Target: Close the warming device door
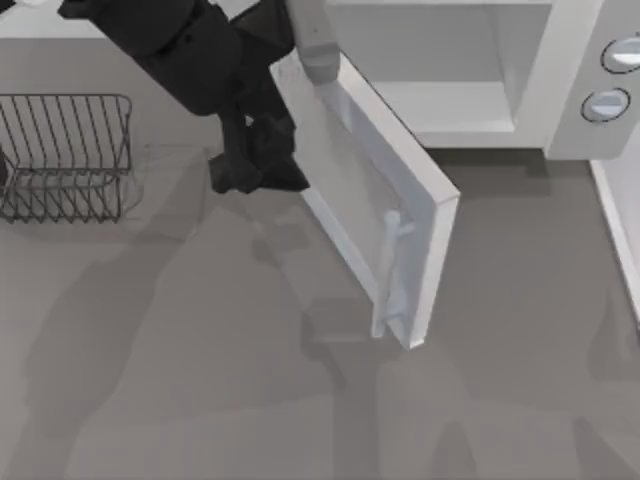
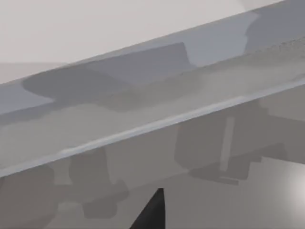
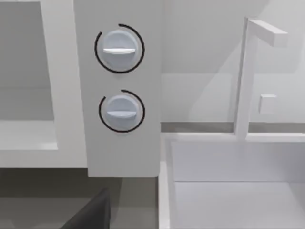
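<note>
Our left gripper (image 1: 262, 165) presses against the outer face of the door (image 1: 375, 215), which stands half open from the microwave (image 1: 500, 90) at the tabletop's (image 1: 200, 380) back. We cannot tell its finger state. The microwave's top is cut off.
</note>
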